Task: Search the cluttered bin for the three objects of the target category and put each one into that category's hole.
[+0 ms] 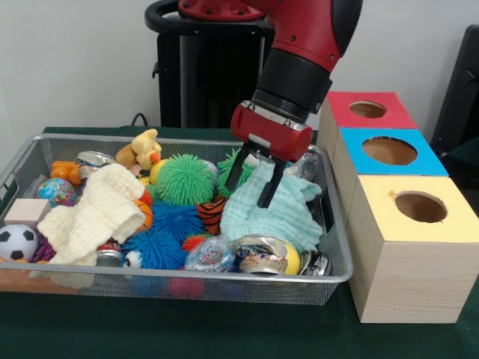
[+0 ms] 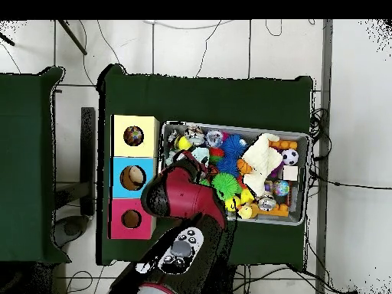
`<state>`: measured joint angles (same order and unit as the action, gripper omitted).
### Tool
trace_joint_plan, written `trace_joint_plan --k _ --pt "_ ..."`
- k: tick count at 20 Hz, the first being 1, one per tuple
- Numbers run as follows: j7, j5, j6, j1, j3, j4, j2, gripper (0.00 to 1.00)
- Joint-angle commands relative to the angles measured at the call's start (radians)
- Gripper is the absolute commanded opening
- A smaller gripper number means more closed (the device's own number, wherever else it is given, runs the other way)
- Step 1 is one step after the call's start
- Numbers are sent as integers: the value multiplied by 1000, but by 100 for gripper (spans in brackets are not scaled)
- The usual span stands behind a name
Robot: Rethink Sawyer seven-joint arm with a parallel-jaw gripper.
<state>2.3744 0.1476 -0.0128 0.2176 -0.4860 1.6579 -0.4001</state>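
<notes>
Overhead view hides the gripper (image 1: 254, 182) under the red arm (image 2: 187, 200), front view shows it open, fingers spread astride a raised fold of the pale green cloth (image 1: 273, 215), crumpled at the wire bin's (image 1: 187, 282) right end, beside the hole boxes (image 1: 412, 254), cans (image 1: 262, 254) partly buried.

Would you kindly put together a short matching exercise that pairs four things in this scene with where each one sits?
Things:
1. soccer ball
2. yellow-topped box
3. pincer
4. teddy bear

Places, in the front view:
A. just above the mint green cloth
B. near left corner of the wire basket
C. nearest the camera in the row of three boxes
D. by the basket's far rim, beside the green spiky ball

Pairs: 1-B, 2-C, 3-A, 4-D
</notes>
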Motion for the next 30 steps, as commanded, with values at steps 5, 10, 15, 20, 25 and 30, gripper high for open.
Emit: trace_joint_plan --k 5,10,15,20,25,30 --pt "146 -9 -113 54 -5 90 0 100" --pt "144 -10 -142 47 -1 96 -6 100" --pt "158 6 -216 45 -24 97 -3 100" --pt "112 22 -301 92 -127 63 68 100" --pt "56 56 -364 155 -221 48 199 100" --pt "44 131 -330 218 -280 47 329 100"
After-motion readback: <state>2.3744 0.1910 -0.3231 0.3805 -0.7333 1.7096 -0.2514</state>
